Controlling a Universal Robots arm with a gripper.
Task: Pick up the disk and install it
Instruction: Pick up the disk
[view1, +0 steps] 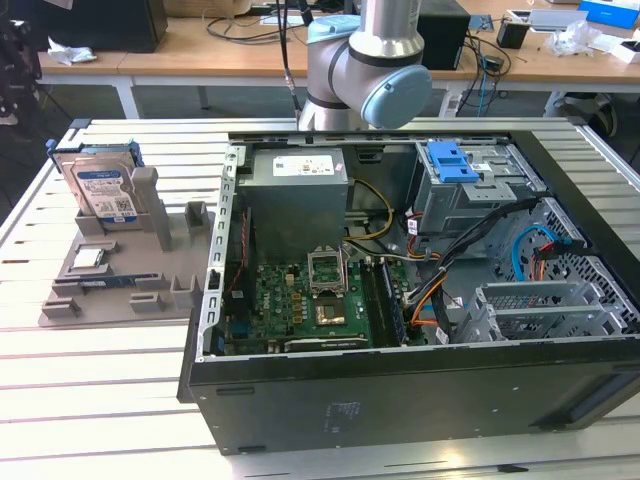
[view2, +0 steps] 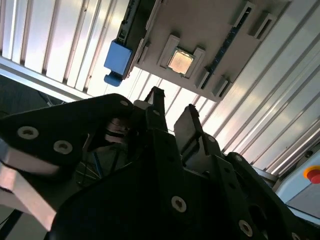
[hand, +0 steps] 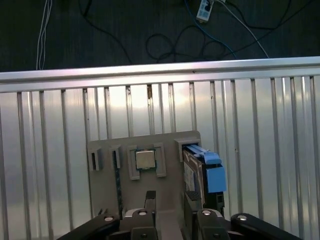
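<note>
Standing on edge in a slot of the gray holder (view1: 150, 215), the disk (view1: 101, 188) is found ahead of the claw (view2: 172, 106) and well apart from it. It is set a little to one side of the line that runs out between the two fingers (view2: 155, 97). The claw is held spread, with bare table slats seen through the gap, and nothing is pinched. The disk is neither touched nor straddled.

By this showing, the task is judged to be at its very start. The disk has not been lifted from its slot, so both the pick-up and the installation are left to be done.

Straight out beyond the gap between the fingers, a small square chip (view2: 180, 61) is seated flat in its own pocket of the same holder, just beside the disk's slot. The holder is laid on the slatted table (view1: 100, 390). Farther from the claw, the open computer case (view1: 400, 390) is set on that table, and a lighter blue clip (view1: 450, 160) with no drive in it is seen at its drive cage.

Counted: one disk, one chip, one holder, one case, one blue clip, and one claw with two fingers.
</note>
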